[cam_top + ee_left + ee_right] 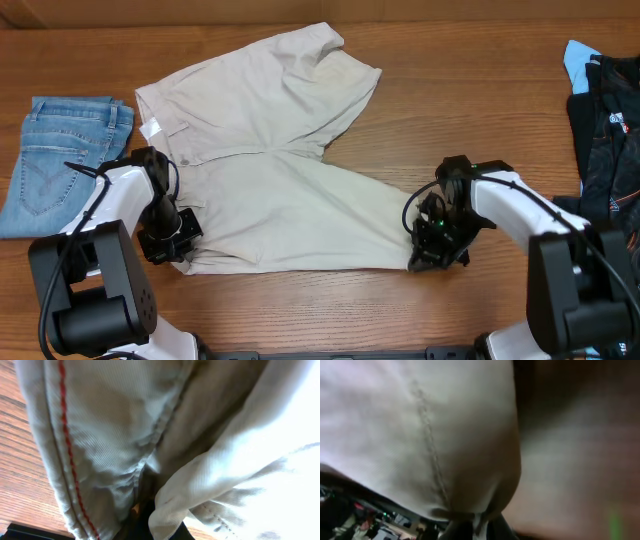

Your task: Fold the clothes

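I have both ends of the near edge in hand, and no fold is in yet. The shorts (pixel 270 180) lie opened out on the table (pixel 480 110). The waistband runs up and away from my left gripper (pixel 172 238), one leg stretches across to my right gripper (pixel 430 245), and the other leg is splayed off toward the far side, well apart from both tools.

The left gripper sits on the near waistband corner. On its wrist view the cloth, with a red stitch line (pixel 67 455), bunches down into the dark gap at the bottom of the frame, so I read it as clamped on the shorts. The right gripper is at the hem of the near leg. Its wrist view is blurred, but the fabric drapes and narrows to a pinch right at the fingers, so I judge that one clenched on the shorts too.

Done so far, as I judge it: the garment is laid out and gripped at both ends. Everything else is left to do: carry the near leg over onto the far one, square it up, then fold it across.

The jeans (pixel 55 165) beyond my left gripper's outer side and the black garments (pixel 610 130) past my right one sit apart from the shorts.
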`<control>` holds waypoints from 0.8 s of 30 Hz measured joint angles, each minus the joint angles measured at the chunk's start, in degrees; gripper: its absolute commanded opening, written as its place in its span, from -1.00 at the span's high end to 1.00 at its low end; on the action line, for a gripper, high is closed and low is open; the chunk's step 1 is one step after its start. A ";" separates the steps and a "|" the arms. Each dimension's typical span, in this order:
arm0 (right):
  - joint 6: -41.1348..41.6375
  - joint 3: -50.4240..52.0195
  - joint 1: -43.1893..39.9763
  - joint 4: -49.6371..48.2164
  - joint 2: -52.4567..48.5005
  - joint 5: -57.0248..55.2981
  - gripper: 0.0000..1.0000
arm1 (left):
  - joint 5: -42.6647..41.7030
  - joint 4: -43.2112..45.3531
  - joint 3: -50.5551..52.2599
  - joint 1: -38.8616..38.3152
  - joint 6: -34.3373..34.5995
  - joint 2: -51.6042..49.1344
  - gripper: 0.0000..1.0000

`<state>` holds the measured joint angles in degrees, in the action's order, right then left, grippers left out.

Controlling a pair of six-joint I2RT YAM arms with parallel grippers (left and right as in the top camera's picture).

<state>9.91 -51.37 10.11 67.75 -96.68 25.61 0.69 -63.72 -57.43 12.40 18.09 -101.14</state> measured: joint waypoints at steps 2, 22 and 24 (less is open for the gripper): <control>0.68 0.00 0.46 1.01 2.27 0.55 0.87 | 0.94 -0.35 0.02 0.00 0.33 0.00 0.92; 4.85 -1.95 0.74 -14.01 13.05 -2.29 -0.52 | 12.00 -2.34 -2.32 2.23 6.03 0.00 0.92; 4.42 -4.09 0.74 -21.35 12.52 -2.73 -0.57 | 11.89 -2.29 -2.32 2.23 6.03 0.00 0.90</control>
<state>14.33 -55.46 10.85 46.39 -84.16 22.87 12.58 -66.02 -59.75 14.63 24.12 -101.14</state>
